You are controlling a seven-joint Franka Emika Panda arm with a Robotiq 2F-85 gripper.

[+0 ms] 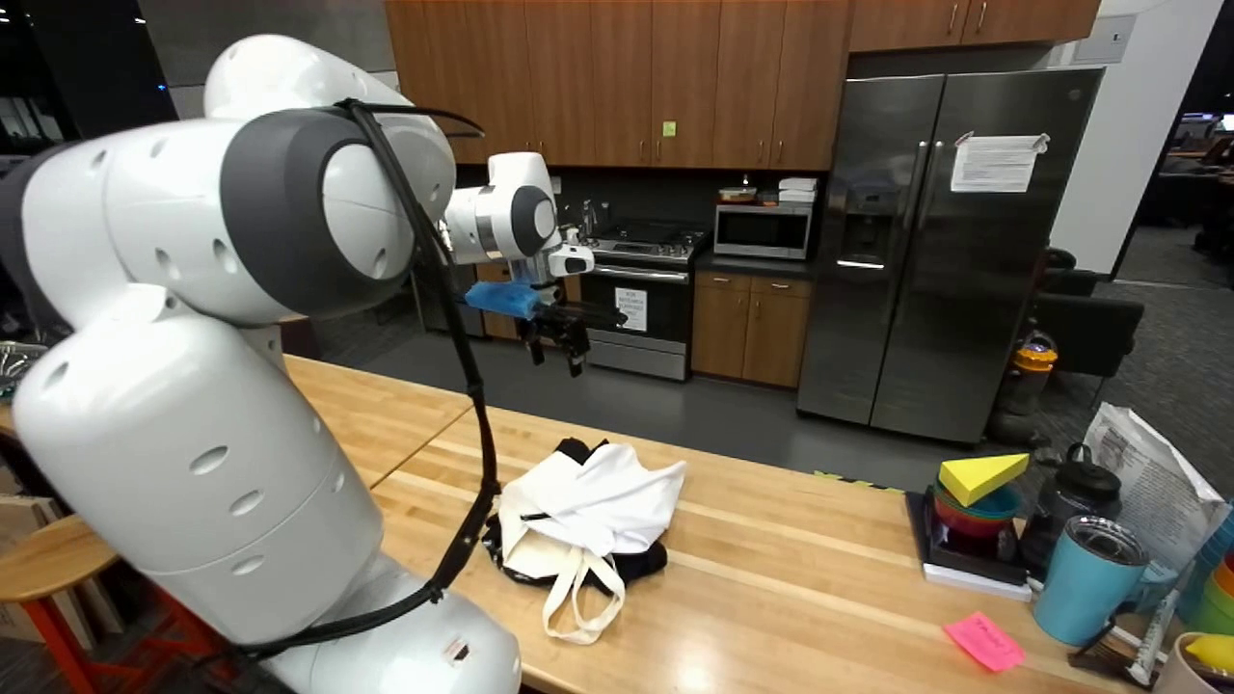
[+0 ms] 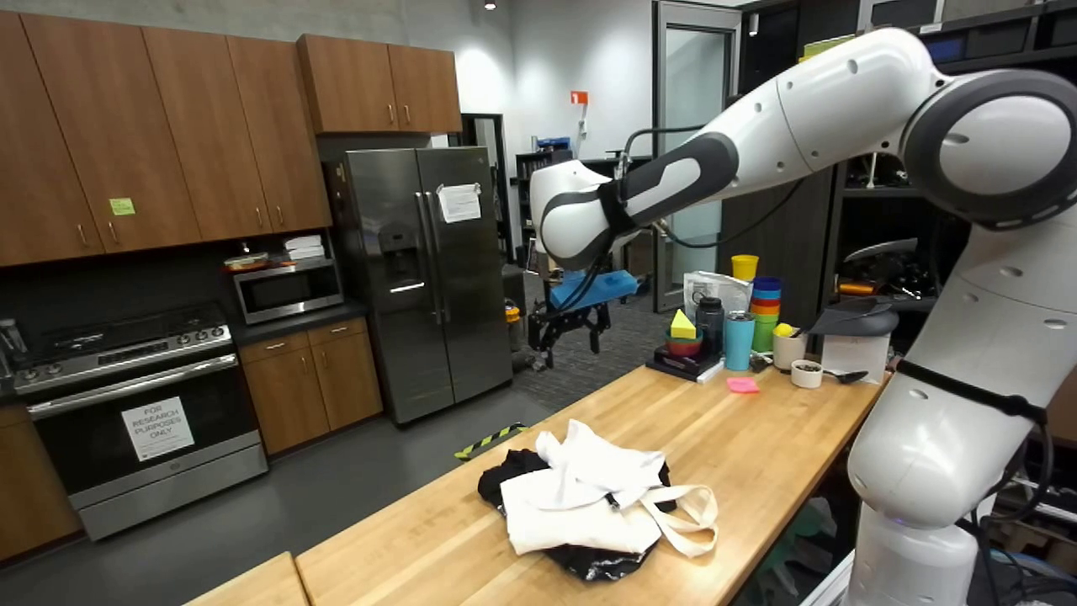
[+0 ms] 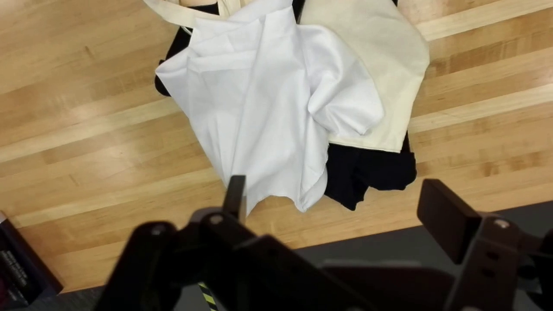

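A: How are the edges, and the room to move?
B: The claw (image 3: pixel 338 204) hangs in the air well above the counter (image 1: pixel 791 569), its fingers (image 3: pixel 235 194) spread wide with nothing held. The wrist view shows the kitchen-side edge running below; the white cloth (image 3: pixel 268 116) and black fabric (image 3: pixel 376 168) reach close to it. Lengthwise, a stretch of wood separates the heap (image 2: pixel 580 505) from the pink note (image 1: pixel 984 641).
A: And the surface, the room?
B: Pale wooden strips, slightly glossy. Past the edge lies dark floor (image 1: pixel 742 424), then stove (image 1: pixel 665 323), microwave (image 1: pixel 762 231) and fridge (image 1: pixel 974 270). Near the note stand a blue tumbler (image 1: pixel 1089 583) and bowls (image 1: pixel 974 520) topped by a yellow wedge (image 1: pixel 979 477).
A: Which way does the cloth point?
B: It sits crumpled on the cream bag (image 3: pixel 384 56), the black fabric underneath both. Its folds run across the counter, the loose end toward the kitchen-side edge. The bag's strap (image 2: pixel 708 515) loops oppositely, toward the robot's side. I can't fix one long axis for the whole heap.
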